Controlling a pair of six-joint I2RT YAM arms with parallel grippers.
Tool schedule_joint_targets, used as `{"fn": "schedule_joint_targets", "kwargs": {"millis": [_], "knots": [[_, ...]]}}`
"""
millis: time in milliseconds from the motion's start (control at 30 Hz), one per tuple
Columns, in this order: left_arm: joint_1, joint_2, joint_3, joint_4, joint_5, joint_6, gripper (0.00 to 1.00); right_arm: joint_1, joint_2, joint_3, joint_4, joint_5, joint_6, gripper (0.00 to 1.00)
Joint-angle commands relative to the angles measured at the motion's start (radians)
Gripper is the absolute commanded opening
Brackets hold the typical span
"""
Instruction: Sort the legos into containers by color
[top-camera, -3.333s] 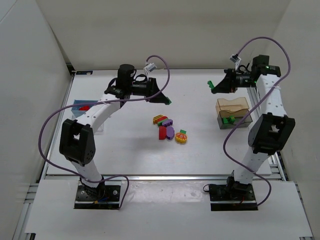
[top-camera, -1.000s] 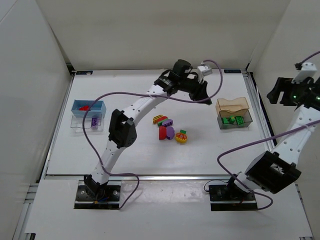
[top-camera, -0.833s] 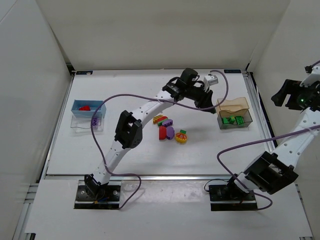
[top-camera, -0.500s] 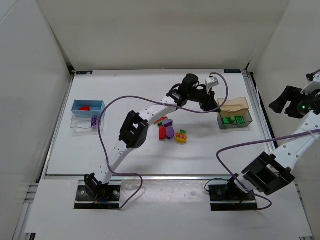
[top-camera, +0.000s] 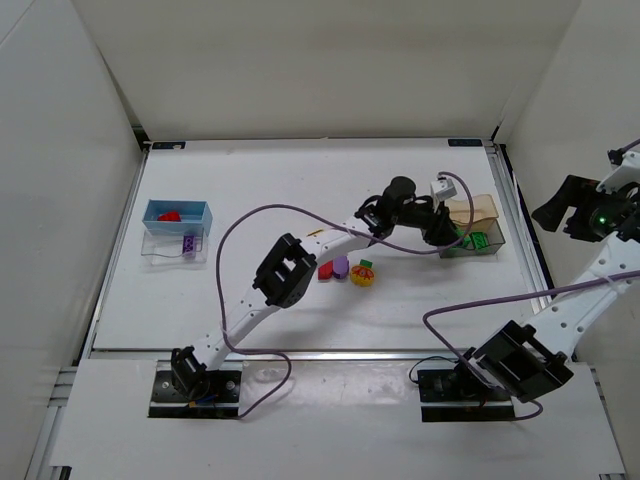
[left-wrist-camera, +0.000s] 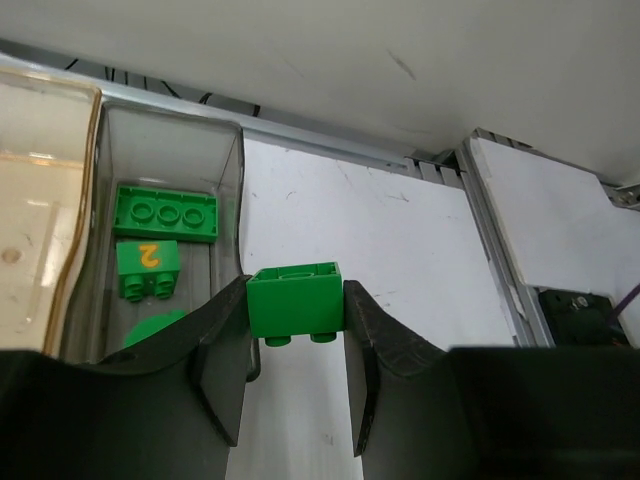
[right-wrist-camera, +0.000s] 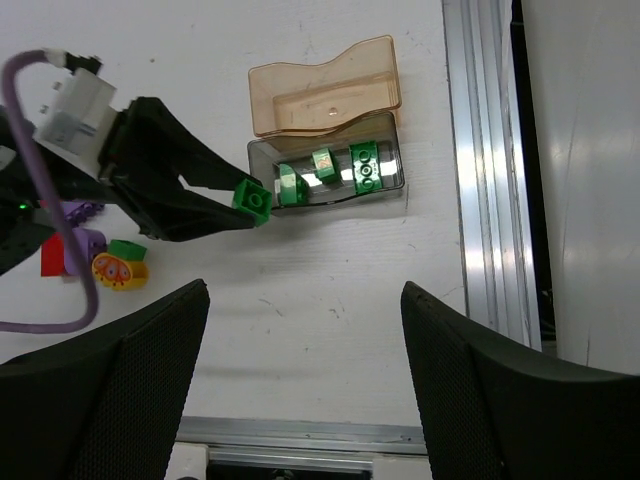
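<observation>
The top view alone shows the blue container far left with a red piece inside, and loose legos at the middle of the desk. The left end effector pinches a green lego at a corner of the dark-clear container. Its wrist view shows three green pieces inside. Far right, the right end effector gapes wide, empty.

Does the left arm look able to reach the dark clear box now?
Probably yes: the left gripper, shut on a green brick, hangs right beside the dark clear box, whose top is open.
</observation>
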Motion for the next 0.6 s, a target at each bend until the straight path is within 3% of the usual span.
{"fn": "schedule_joint_targets", "kwargs": {"millis": [0,367,433,467,567], "knots": [[-0.004,0.020,0.042,0.045,-0.068,-0.037,0.21,-0.005,-0.049,0.007,-0.027,-0.005,0.002,0.81],[-0.003,0.114,0.155,0.024,-0.215,-0.002,0.29,-0.005,-0.126,0.004,-0.129,0.015,-0.046,0.81],[-0.003,0.114,0.158,0.018,-0.221,0.000,0.42,-0.005,-0.127,0.006,-0.135,0.014,-0.049,0.81],[-0.003,0.112,0.157,0.016,-0.218,0.000,0.60,-0.005,-0.127,0.004,-0.133,0.011,-0.050,0.81],[-0.001,0.103,0.161,0.012,-0.209,0.006,0.74,-0.005,-0.123,-0.002,-0.119,-0.001,-0.050,0.81]]}}
